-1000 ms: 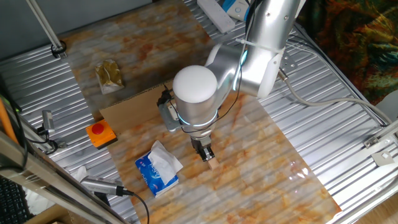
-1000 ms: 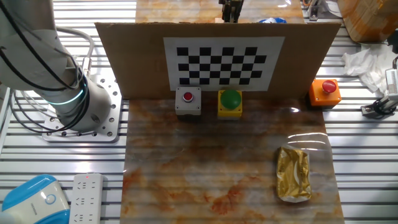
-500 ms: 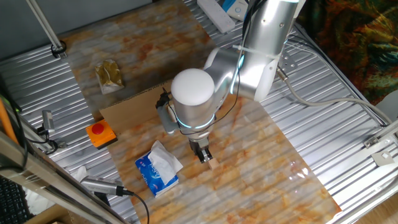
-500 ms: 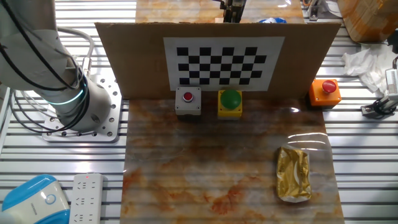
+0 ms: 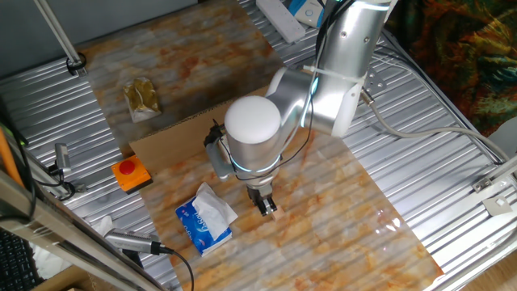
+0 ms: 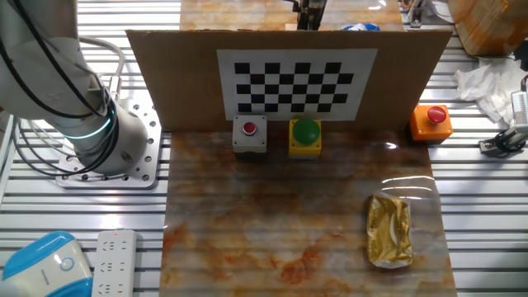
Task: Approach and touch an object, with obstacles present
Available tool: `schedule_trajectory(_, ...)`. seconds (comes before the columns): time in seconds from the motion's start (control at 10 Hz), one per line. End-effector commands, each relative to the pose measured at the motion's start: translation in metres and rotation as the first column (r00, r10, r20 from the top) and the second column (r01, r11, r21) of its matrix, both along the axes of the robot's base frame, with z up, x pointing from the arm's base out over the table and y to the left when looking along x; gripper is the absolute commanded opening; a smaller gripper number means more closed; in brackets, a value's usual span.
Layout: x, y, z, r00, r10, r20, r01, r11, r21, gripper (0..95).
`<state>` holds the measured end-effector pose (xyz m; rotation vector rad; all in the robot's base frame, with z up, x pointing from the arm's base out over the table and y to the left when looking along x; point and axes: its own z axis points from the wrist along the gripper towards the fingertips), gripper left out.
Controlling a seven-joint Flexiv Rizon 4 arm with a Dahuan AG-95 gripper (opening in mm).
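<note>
In one fixed view my gripper (image 5: 266, 205) points straight down over the marbled tabletop (image 5: 339, 202), in front of the upright cardboard board (image 5: 166, 139). Its fingers look closed together. A small tan block (image 5: 275, 213) lies right at the fingertips; I cannot tell whether they touch it. A blue tissue pack (image 5: 205, 219) lies just left of the gripper. In the other fixed view only the gripper's tip (image 6: 309, 11) shows above the board (image 6: 173, 74); the tan block shows beside the tip.
A red button box (image 6: 249, 134) and a green button (image 6: 306, 135) stand before the checkerboard. An orange box with a red button (image 5: 130, 173) sits by the board's end. A gold packet (image 5: 142, 99) lies beyond. A power strip (image 5: 279, 18) lies at the far edge.
The arm has lowered slightly; the gripper stays low by the tan block. Nothing else has moved.
</note>
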<state>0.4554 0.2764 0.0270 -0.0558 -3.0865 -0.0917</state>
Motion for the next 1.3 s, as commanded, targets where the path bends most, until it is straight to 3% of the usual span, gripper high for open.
schedule_trajectory(0.1, -0.0030, -0.0012, -0.0006, 1.000, -0.001, 0.002, 0.001, 1.000, 0.000, 0.0)
schedule_trajectory(0.3, -0.0065, -0.0019, -0.0017, 1.000, 0.000, 0.007, 0.000, 1.000, -0.011, 0.0)
schedule_trajectory(1.3, -0.0097, 0.0001, 0.0051, 1.000, 0.005, -0.007, -0.005, 1.000, 0.005, 0.0)
